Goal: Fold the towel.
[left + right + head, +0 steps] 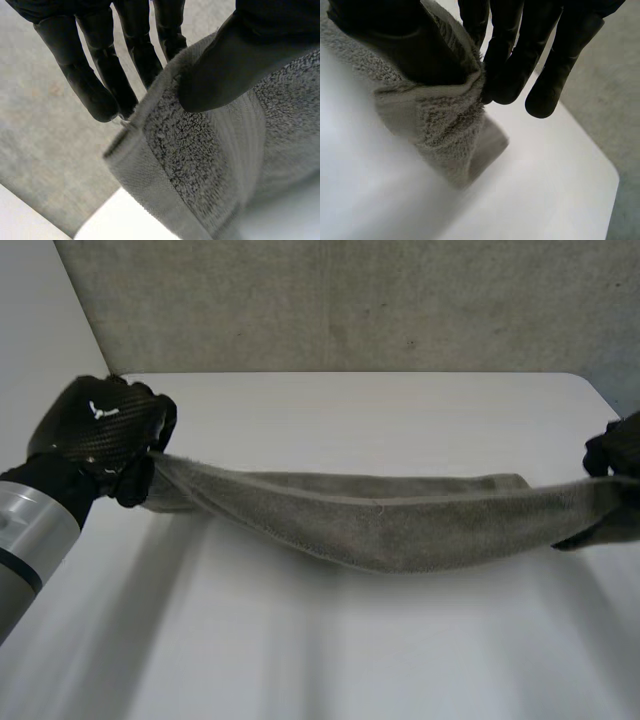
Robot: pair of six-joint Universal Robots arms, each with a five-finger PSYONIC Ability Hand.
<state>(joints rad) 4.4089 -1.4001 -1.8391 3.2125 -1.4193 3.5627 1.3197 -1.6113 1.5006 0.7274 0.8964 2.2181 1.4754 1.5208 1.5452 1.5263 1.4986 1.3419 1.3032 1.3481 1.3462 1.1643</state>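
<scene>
A grey towel [390,525] hangs stretched between my two hands above the white table [350,650], sagging in the middle. My left hand [100,435] holds its left end; in the left wrist view the thumb [225,70] presses the towel [200,165] against the fingers [100,95]. My right hand [618,455] holds the right end at the table's right edge. Seen from the right wrist, that end of the towel [440,125] is bunched between the thumb [415,45] and the fingers [510,75].
A grey wall stands beyond the table's far edge. The table's right rear corner [590,385] is rounded and close to my right hand. White wall stands at the far left [40,320].
</scene>
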